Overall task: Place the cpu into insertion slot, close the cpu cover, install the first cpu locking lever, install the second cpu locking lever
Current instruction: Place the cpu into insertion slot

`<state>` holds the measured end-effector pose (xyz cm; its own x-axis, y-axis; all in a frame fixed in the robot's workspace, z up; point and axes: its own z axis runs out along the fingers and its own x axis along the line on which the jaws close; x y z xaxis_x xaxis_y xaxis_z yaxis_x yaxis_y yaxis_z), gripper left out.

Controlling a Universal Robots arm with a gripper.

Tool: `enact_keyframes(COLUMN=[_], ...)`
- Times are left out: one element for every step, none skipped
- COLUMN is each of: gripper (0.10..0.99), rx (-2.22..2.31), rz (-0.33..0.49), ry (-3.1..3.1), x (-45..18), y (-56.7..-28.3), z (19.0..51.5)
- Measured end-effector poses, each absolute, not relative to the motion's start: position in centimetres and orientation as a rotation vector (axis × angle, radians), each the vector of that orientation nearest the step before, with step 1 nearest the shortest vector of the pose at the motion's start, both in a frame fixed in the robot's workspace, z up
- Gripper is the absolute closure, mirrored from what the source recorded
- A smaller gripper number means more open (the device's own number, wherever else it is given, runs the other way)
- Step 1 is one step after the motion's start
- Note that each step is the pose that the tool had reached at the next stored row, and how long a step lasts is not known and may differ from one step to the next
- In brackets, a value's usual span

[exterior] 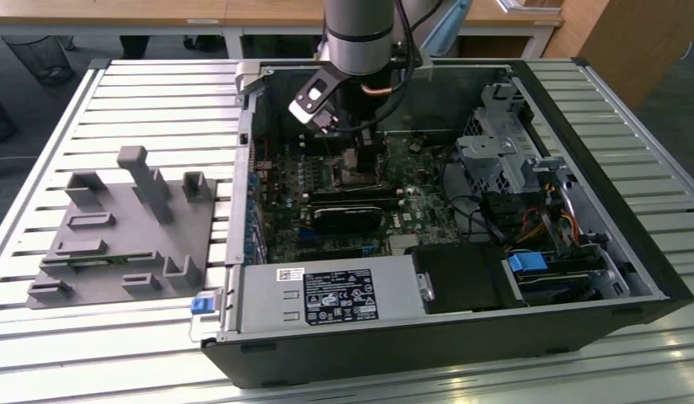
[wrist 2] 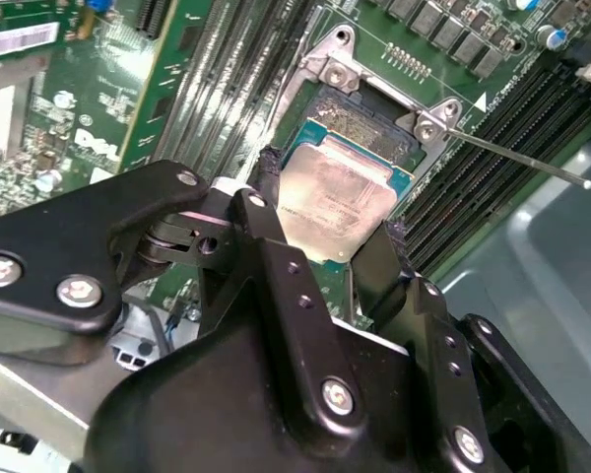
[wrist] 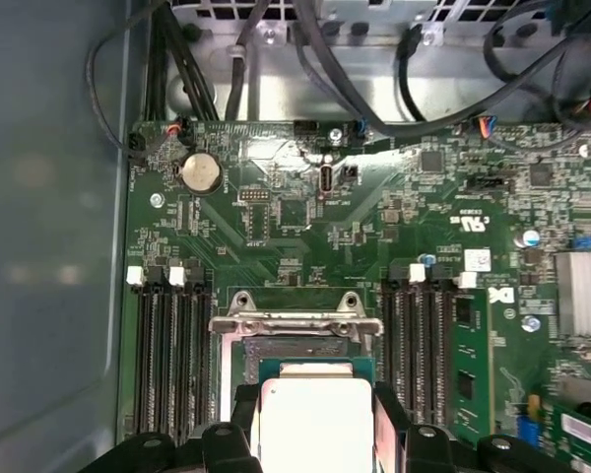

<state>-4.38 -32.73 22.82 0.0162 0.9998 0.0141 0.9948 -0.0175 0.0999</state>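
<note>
Gripping the cpu (wrist 2: 337, 197) in the clenched end effector (wrist 2: 330, 209), with a black fingertip (wrist 2: 266, 175) on each of two opposite edges and the silvery face up. Reaching down into the open computer case (exterior: 650, 252) on the slatted tabletop (exterior: 134, 84).

Poised just over the insertion slot (wrist 2: 364, 124), which lies directly beneath and slightly ahead of the end effector, with a strip of dark contacts showing past the chip's far edge. Cannot tell whether chip and socket touch. Judged to be the placing step, not yet finished.

To do it well:
- Hold the chip flat and level with the socket.
- Square its edges to the silver rim before going lower.
- Nudge forward until no strip of contacts shows uncovered.
- Lower straight down without sliding, since the fine contacts probably bend easily.
- Release only once seated flush, and add no pressure.
- Stay off the silver bracket (wrist: 295, 322) just ahead of the fingertips.
- Stay off the thin locking lever (wrist 2: 517, 157) jutting out beyond it.
- Leave room for opening between the memory slots (wrist: 167, 365) flanking either side.
</note>
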Motion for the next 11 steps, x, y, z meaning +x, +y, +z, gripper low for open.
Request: enact_keyframes(gripper=[0.545, 0.545, 0.545, 0.545, 0.545, 0.545, 0.545, 0.545, 0.545, 0.545, 0.545], rx=[2.194, 2.191, 2.189, 2.188, 2.188, 2.188, 2.188, 2.188, 2.188, 2.188, 2.189], rz=[0.123, 0.123, 0.123, 0.124, 0.125, 0.125, 0.125, 0.125, 0.125, 0.125, 0.125], ry=[2.159, 2.161, 2.164, 2.166, 2.166, 2.166, 2.166, 2.166, 2.166, 2.166, 2.165], x=[-4.4, -4.4, -4.5, -4.5, -4.5, -4.5, -4.5, -4.5, -4.5, -4.5, -4.5], y=[-32.7, -32.6, -32.6, -32.6, -32.6, -32.6, -32.6, -32.6, -32.6, -32.6, -32.6], z=[22.6, 22.5, 22.3, 22.1, 22.0, 21.9, 21.9, 21.8, 21.7, 21.5, 21.4])
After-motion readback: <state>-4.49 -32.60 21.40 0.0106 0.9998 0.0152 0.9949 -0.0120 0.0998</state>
